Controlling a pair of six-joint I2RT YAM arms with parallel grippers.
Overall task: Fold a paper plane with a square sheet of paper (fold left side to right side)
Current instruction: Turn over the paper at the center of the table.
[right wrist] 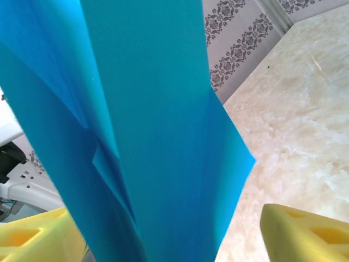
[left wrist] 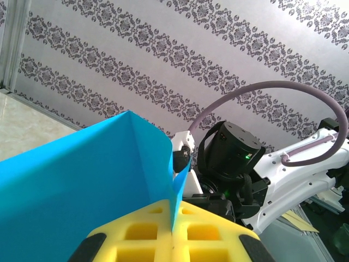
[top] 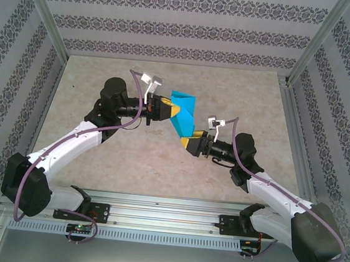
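Observation:
The square sheet of paper [top: 183, 110], bright cyan-blue and partly folded, hangs in the air above the table's middle between both arms. My left gripper [top: 172, 111] is shut on its left edge. In the left wrist view the yellow pads [left wrist: 142, 234] press together with the thin sheet [left wrist: 82, 174] pinched in the seam, at the gripper [left wrist: 174, 232]. My right gripper [top: 189, 142] sits at the sheet's lower right end. In the right wrist view the gripper [right wrist: 163, 240] is open. Its yellow fingers [right wrist: 305, 232] stand wide apart, with the folded paper [right wrist: 152, 136] hanging between them.
The beige marbled tabletop [top: 104, 86] lies beneath the arms. Patterned walls and metal corner posts [top: 46, 11] enclose it. A slotted rail [top: 160, 208] runs along the near edge. The right arm's black wrist [left wrist: 234, 158] is close behind the sheet in the left wrist view.

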